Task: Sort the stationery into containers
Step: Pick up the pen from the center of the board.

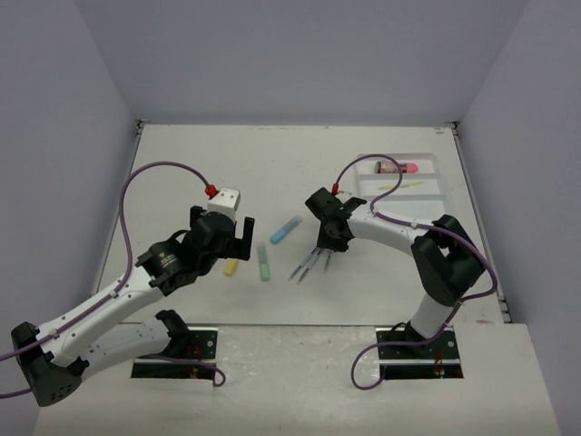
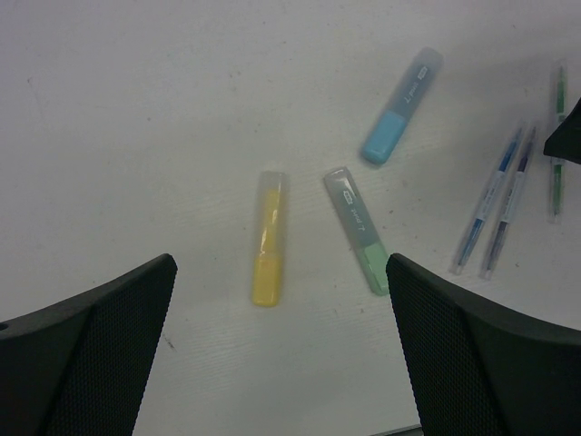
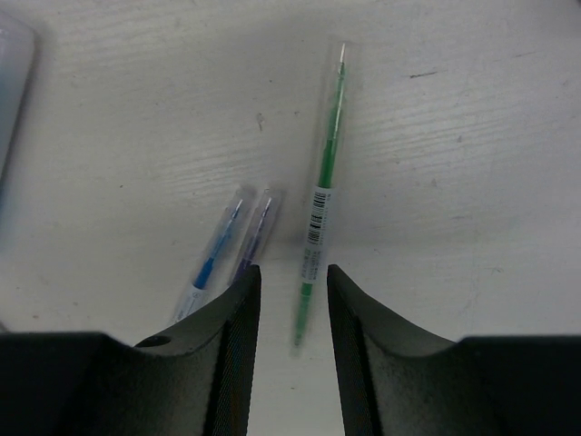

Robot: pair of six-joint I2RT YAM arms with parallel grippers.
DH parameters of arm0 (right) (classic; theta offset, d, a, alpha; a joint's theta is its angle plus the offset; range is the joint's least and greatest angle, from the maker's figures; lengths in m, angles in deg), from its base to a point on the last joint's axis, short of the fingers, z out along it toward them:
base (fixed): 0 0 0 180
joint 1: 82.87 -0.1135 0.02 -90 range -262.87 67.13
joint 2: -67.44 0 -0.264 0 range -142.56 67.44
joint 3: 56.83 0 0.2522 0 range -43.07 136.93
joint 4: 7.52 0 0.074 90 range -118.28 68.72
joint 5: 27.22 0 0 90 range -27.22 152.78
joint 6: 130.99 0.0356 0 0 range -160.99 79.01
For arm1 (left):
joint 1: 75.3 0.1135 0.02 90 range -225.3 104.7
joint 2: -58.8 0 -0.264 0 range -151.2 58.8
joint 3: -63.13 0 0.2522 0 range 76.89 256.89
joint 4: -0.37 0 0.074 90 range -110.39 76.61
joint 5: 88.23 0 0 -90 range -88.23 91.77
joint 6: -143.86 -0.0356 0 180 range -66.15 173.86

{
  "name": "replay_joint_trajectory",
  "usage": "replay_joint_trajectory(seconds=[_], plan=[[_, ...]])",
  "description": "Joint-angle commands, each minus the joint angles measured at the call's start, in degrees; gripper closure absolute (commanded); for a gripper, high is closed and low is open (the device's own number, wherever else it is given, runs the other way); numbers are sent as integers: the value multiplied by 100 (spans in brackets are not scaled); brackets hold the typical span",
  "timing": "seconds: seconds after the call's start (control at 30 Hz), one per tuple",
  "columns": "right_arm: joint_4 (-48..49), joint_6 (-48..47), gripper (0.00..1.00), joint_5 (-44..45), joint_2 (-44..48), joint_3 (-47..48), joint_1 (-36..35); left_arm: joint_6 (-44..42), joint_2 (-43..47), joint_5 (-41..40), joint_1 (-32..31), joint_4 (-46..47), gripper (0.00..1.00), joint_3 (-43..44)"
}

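White tabletop point(image 1: 182, 173), faintly grained and scuffed, enclosed by matte lilac-grey walls point(image 1: 54, 109). Reference item: green marker point(image 1: 263, 262), stubby, with a translucent cap.

- Left gripper point(image 1: 234, 238): black textured fingers point(image 2: 91, 354) spread wide, holding nothing, hovering above the yellow marker point(image 1: 231, 267), which lies just left of the green marker without touching it.
- Two thin grey pens point(image 1: 304, 263): side by side, right of the green marker. Wrist views show blue and purple ink in clear barrels.
- Thin green pen point(image 3: 322, 195): right of that pair. Its barcode label shows only from the right wrist.
- Right gripper point(image 3: 292, 277): parted narrowly, astride the pen's blurred lower end, a gap on either side.
- Light-blue marker point(image 1: 286, 230): beyond and right of the green marker, bare table all round.
- White tray point(image 1: 427, 195): far right of the green marker, by the table edge, seen only from overhead. Pink tube point(image 1: 396, 167) in the farthest compartment, yellow-green pen point(image 1: 406, 186) in the next.
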Motion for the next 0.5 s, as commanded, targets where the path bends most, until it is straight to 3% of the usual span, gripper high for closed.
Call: replay_joint_trajectory(seconds=[0.0, 0.33, 0.37, 0.47], plan=[[69, 238, 64, 127, -71, -71, -20, -94, 71, 46, 33, 184, 0, -22], [213, 346, 73, 9, -398, -361, 89, -102, 88, 63, 42, 201, 0, -31], [299, 353, 76, -85, -384, -414, 111, -102, 88, 63, 42, 201, 0, -31], [454, 427, 97, -185, -246, -652, 152, -107, 101, 81, 38, 210, 0, -31]])
